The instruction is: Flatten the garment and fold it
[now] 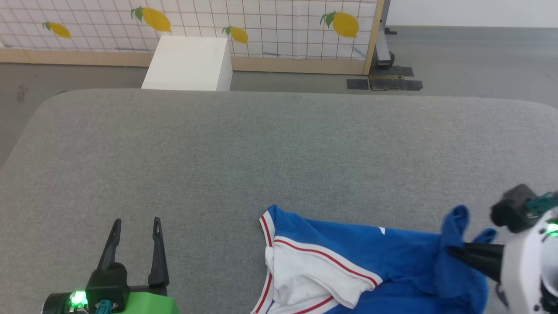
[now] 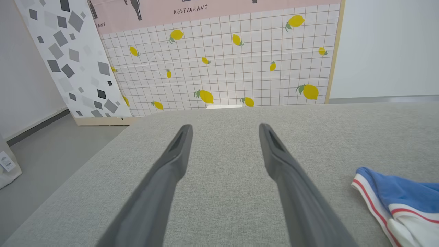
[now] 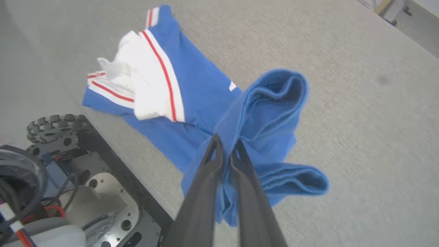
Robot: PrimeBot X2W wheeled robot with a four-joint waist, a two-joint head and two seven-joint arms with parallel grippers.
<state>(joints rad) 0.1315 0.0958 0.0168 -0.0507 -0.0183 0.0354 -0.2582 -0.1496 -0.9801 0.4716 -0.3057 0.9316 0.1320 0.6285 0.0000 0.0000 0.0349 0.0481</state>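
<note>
The garment [image 1: 375,257] is a bright blue shirt with white sleeves and thin red stripes, lying crumpled at the near right of the grey table [image 1: 244,148]. My right gripper [image 1: 451,250] is shut on a bunched blue fold at the garment's right end, which stands lifted off the surface. In the right wrist view the gripper [image 3: 226,144] pinches that blue fabric, and the garment [image 3: 192,75] trails away toward the white sleeve. My left gripper [image 1: 135,224] stands open over bare table at the near left, apart from the garment [image 2: 401,202].
A white box [image 1: 189,63] stands on the floor beyond the table's far edge, before a lemon-print panel [image 1: 261,26]. The robot's base with a toothed wheel [image 3: 55,125] shows at the table's near edge.
</note>
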